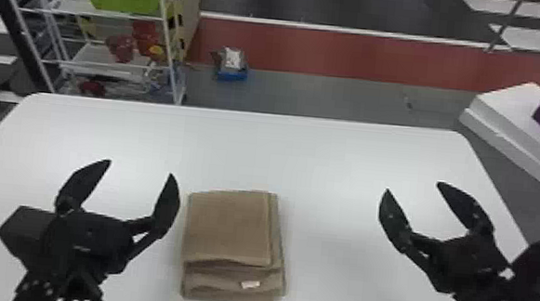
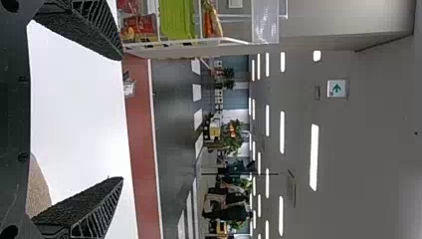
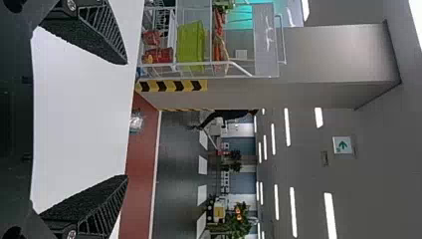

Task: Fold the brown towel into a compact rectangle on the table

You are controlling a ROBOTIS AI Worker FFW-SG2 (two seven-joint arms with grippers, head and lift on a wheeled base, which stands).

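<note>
Judging by the stacked layers, your rectangular brown fabric towel (image 1: 229, 228) looks essentially folded; perhaps only its uneven near edge, by the small white label (image 1: 251, 284), wants squaring. It lies between your black left end effector (image 1: 141, 167) and black right end effector (image 1: 413, 186), both spread and empty. Beyond the smooth white surface (image 1: 97, 137) you see a white wire rack (image 1: 93, 55) and red floor strip (image 1: 338, 53).
</note>
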